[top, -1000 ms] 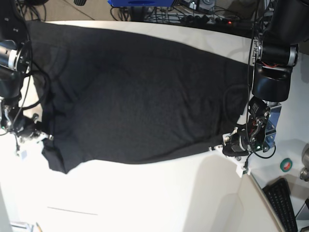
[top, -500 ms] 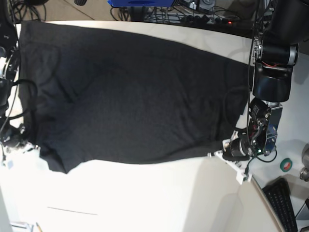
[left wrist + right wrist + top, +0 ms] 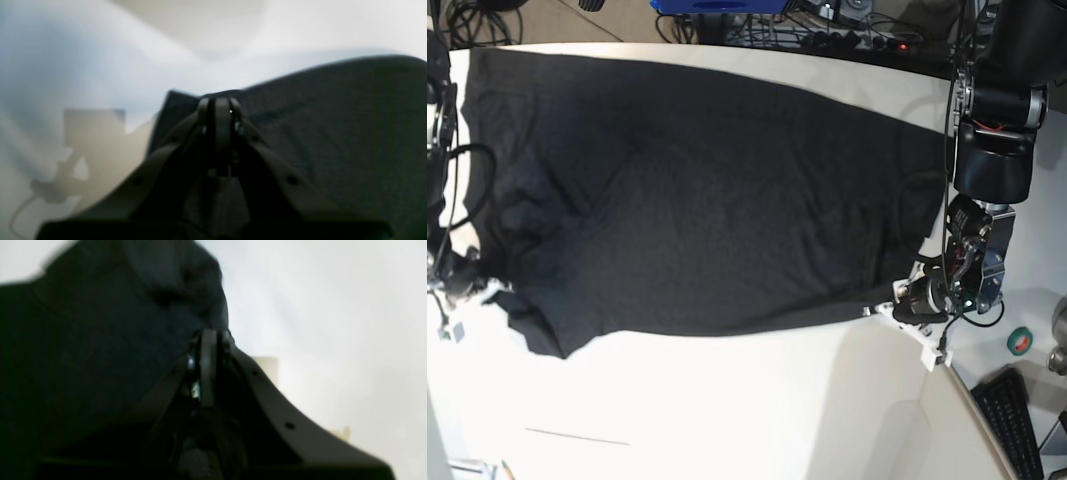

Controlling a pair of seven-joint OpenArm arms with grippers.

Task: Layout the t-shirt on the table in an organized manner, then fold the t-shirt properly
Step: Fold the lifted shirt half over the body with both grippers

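Left gripper [image 3: 218,106]: fingers pressed together, no gap visible, with the shirt's [image 3: 333,140] edge pinched at the tips. Cloth ran away from the tips to the right and beyond them; pale table [image 3: 100,60] lay to their left (view blurred, so the exact bite on the hem was hard to read).

Right gripper [image 3: 210,340]: fingers likewise closed flat on each other, clamped on a dark bunched corner of cloth. The shirt filled the space left of and above the tips; bare table showed to their right.

Base view: shirt [image 3: 697,190] lay spread wide and mostly flat on the table [image 3: 727,420], stretched between the two grippers, left [image 3: 897,305] at one lower corner, right [image 3: 467,285] at the other. Some soft creases near the right gripper's corner. Keyboard [image 3: 1012,420] sat well apart, past the left gripper.
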